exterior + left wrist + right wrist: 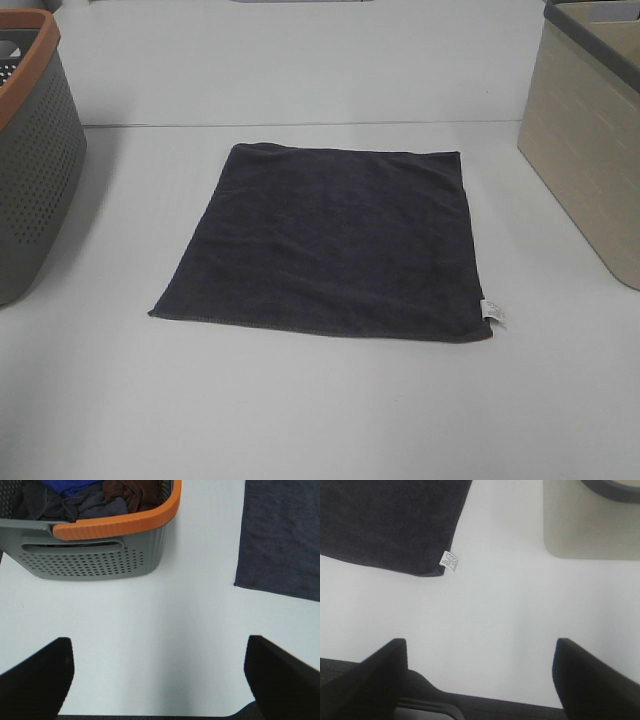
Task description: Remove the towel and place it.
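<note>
Surface: white table (pixel 320 420)
Centre: dark towel (pixel 330 240), spread flat
Left edge: grey basket (pixel 30 160), orange rim
Right edge: beige basket (pixel 590 150)

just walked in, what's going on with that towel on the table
Nothing is holding it right now. The towel lies spread flat on the table, its white tag at one corner, between a grey basket and a beige bin. The left tool and right tool both hang open over bare table, each off a near corner of the towel.
</note>
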`<state>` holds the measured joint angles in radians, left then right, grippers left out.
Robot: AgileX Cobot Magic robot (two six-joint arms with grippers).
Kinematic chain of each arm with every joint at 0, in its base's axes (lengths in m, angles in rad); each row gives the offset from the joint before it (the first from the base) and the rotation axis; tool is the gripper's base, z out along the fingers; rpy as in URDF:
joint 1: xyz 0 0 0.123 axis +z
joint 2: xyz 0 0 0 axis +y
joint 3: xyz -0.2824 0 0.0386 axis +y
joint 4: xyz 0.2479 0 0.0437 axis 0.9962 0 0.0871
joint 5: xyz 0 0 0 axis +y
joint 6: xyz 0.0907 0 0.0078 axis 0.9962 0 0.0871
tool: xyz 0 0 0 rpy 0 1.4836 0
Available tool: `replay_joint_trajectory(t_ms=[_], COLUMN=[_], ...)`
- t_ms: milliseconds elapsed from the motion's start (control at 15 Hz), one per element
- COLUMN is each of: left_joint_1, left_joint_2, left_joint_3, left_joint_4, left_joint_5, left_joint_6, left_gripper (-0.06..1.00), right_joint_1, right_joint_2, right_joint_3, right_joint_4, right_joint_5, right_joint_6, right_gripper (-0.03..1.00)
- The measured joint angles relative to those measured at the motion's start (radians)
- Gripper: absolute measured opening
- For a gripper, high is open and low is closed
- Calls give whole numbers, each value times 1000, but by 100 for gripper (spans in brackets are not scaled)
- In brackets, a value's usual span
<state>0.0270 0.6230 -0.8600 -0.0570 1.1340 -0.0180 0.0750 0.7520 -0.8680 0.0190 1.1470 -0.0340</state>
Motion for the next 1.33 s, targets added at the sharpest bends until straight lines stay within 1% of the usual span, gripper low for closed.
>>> replay_joint_trajectory(t_ms=[133,200,333,600,800,933,1133,1333], left_joint_1=[0,0,0,0,0,0,0,0], left_joint_2=[-86,-163,-233,-428,-593,-626,-628,-628], left_joint_3=[57,98,143,241,308,331,331,342], left_joint_4=[-7,-22,-22,-1,2,3,5,8], left_joint_5=[0,0,0,-30,-54,-55,-67,-77], left_joint_6=[0,0,-8,-16,-19,-19,-19,-28], left_gripper=[86,86,86,86,86,86,84,82], right_joint_1=[0,0,0,0,0,0,0,0], right_joint_2=[-93,-158,-269,-450,-541,-597,-682,-755], right_joint_3=[67,113,184,256,320,346,351,362], right_joint_4=[4,11,25,28,51,62,61,38], right_joint_5=[-6,-14,-21,-23,-44,-65,-80,-87], right_joint_6=[0,0,0,-3,-44,-65,-80,-80], right_gripper=[78,78,78,78,78,78,78,78])
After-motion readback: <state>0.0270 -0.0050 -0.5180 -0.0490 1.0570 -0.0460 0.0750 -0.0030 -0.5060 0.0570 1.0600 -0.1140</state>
